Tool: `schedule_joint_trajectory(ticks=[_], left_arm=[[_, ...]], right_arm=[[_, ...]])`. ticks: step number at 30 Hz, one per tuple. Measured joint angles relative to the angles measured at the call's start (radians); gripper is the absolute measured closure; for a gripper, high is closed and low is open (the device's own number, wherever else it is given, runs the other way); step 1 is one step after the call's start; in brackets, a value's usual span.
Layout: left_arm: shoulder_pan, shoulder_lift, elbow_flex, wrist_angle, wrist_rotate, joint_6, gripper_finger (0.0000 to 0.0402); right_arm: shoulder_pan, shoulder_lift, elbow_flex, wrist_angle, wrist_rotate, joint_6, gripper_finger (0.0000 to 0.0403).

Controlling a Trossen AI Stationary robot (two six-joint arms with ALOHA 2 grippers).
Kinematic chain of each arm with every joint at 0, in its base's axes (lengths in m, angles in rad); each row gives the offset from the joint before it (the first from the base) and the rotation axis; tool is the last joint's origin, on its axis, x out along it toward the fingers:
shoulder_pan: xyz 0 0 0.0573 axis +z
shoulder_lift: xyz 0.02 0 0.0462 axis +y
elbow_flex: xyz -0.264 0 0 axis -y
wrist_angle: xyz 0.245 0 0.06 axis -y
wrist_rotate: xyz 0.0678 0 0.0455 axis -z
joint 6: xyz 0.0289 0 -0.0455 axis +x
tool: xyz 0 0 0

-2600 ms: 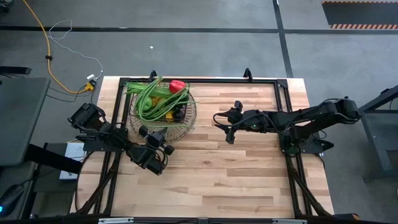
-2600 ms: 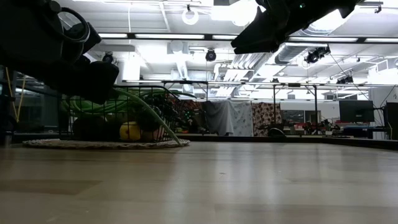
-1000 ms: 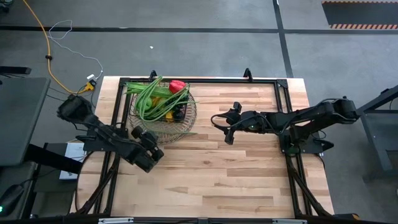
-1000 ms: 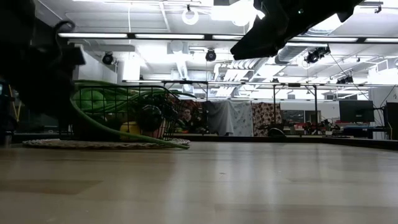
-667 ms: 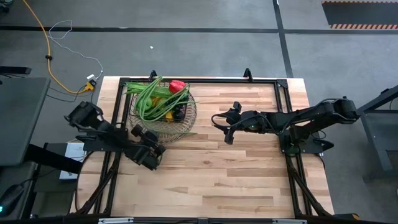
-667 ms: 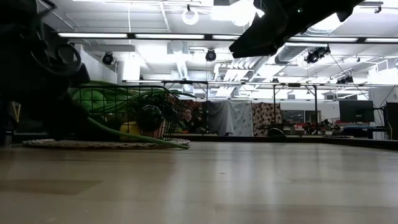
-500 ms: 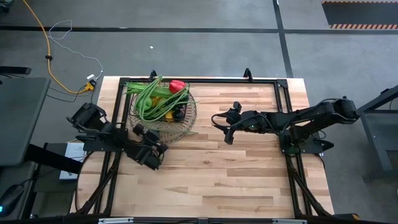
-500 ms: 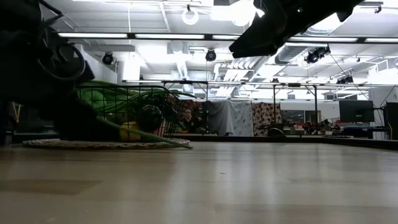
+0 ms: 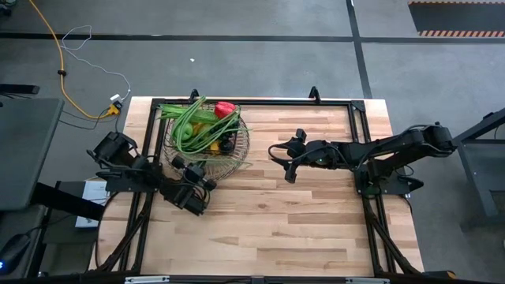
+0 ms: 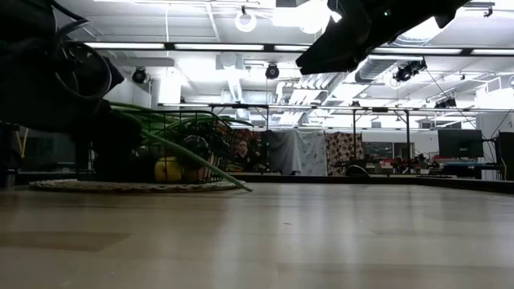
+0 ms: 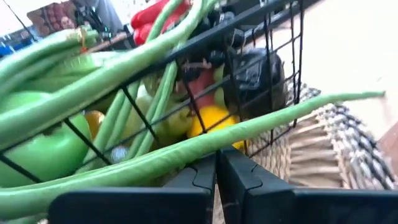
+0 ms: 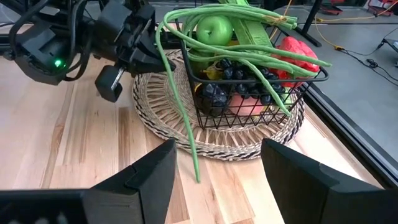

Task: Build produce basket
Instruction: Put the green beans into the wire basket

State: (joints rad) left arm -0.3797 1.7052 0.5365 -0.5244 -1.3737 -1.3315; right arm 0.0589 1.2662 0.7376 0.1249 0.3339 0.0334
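Now a long green bean point(image 11: 205, 151) hanging out of the basket point(image 9: 207, 142) lies across the closed fingertips of the left gripper point(image 9: 196, 174), while the right gripper point(image 9: 282, 160) is kept partly open well apart.

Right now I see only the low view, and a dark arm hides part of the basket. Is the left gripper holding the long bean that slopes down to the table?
Observer: No. The left wrist view shows the left gripper shut empty, with the bean across its fingertips, just outside the basket wall.
Operator: Where does the bean's other end go?
Observer: In the right wrist view it bends over the rim and joins the other beans on top.
Operator: And the right gripper?
Observer: The high view shows the right gripper open over the table, right of the basket and apart from it.
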Motion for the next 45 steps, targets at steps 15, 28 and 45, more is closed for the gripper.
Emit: schedule_joint_trajectory(ticks=[15, 28, 45], left_arm=[[-0.076, 0.0, 0.071, -0.001, -0.167, 0.084, 0.0401], [-0.049, -0.199, 0.153, -0.061, -0.182, 0.236, 0.0402], [0.357, -0.561, 0.152, -0.187, 0.084, 0.483, 0.0401]], right_arm=[[0.0, 0.0, 0.0, 0.0, 0.0, 0.0, 0.0176], [0.0, 0.0, 0.0, 0.0, 0.0, 0.0, 0.0176], [0.0, 0.0, 0.0, 0.0, 0.0, 0.003, 0.0176]])
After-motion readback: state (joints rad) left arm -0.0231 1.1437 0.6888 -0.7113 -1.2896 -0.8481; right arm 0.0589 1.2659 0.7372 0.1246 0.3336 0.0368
